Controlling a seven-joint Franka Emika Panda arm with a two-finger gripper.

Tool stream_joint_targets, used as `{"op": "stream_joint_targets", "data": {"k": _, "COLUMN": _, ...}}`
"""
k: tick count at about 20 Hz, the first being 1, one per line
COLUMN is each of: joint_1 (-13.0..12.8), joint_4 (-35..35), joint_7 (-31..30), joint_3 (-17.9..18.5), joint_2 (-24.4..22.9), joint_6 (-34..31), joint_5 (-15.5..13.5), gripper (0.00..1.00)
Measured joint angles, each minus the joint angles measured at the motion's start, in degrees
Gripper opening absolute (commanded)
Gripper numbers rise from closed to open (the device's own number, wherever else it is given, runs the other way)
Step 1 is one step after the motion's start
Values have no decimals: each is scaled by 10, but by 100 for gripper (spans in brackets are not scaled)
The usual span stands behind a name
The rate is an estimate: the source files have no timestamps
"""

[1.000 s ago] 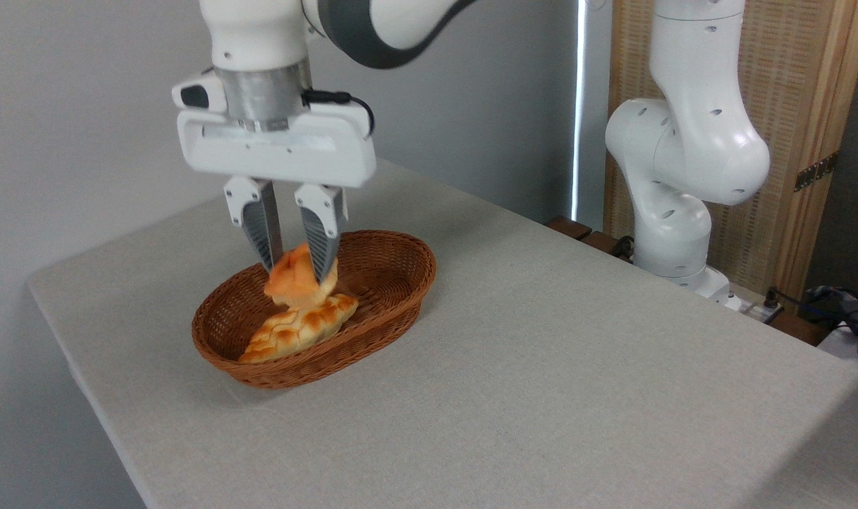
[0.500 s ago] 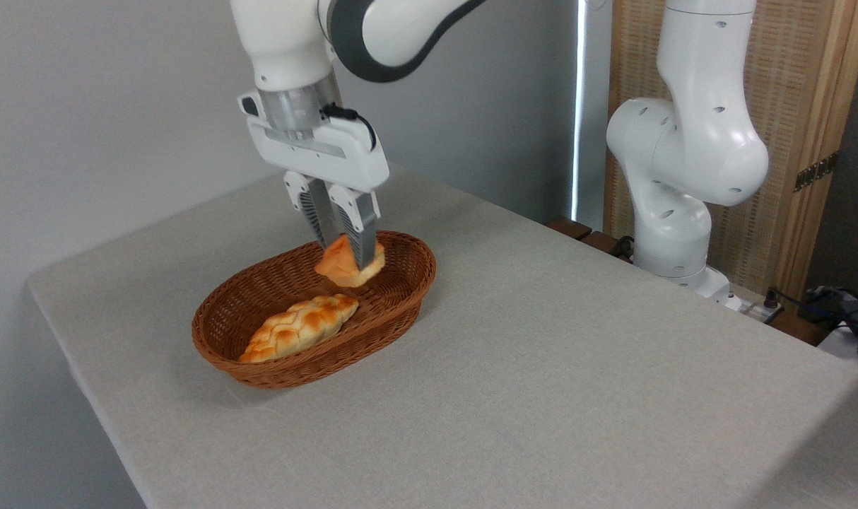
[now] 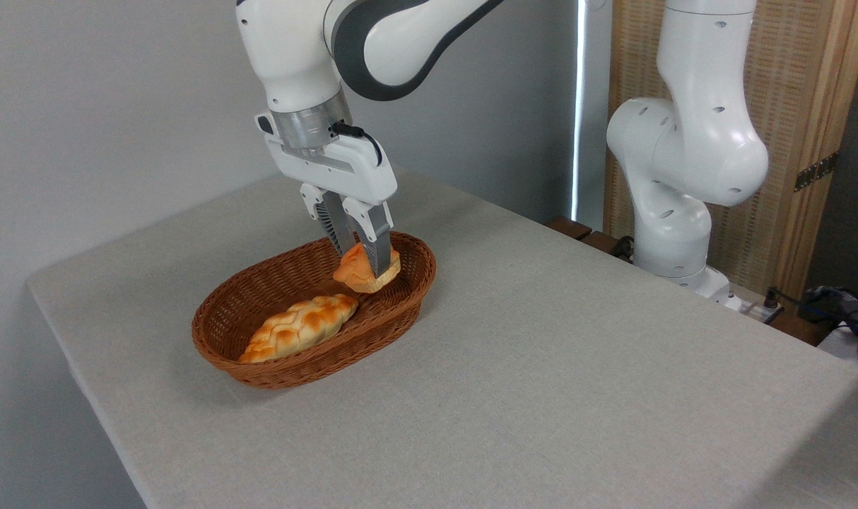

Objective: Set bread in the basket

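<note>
Gripper fingers are pinched narrowly on the bread, a small orange-golden bun held tilted inside the right-hand end of the basket; whether its underside touches the wicker floor cannot be told. Nearest the camera lies the pale grey table, its front corner cut off at the lower edge. On it sits the oval brown wicker basket, whose long axis runs from lower left to upper right. Inside, toward the left and middle, lies a long braided loaf, its long axis following the same diagonal, one tip near the lower-left wall and the other pointing up-right at the bun, close to it. The bun is roughly as wide as it is long, with a paler underside showing at the right and a darker orange lobe peaking toward the left between the fingers, so it has no clear long axis. Above, the white arm leans down from the upper left, its wrist angled to the right. Farther back on the right stands the arm's white base column, before a wood-framed woven panel and a grey wall.
</note>
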Motion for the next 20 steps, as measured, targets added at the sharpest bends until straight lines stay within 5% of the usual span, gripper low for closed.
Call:
{"op": "stream_joint_targets", "data": {"k": 13, "joint_1": 6, "joint_4": 20, "joint_7": 0, "joint_3": 6, "joint_2": 0, "joint_6": 0, "joint_5": 0, "gripper": 100}}
{"op": "stream_joint_targets", "data": {"k": 16, "joint_1": 11, "joint_4": 63, "joint_7": 2, "joint_3": 38, "joint_2": 9, "joint_6": -4, "joint_5": 1, "gripper": 100}}
{"op": "stream_joint_targets", "data": {"k": 20, "joint_1": 18, "joint_4": 172, "joint_7": 76, "joint_3": 102, "joint_2": 57, "joint_6": -85, "joint_5": 1, "gripper": 100}}
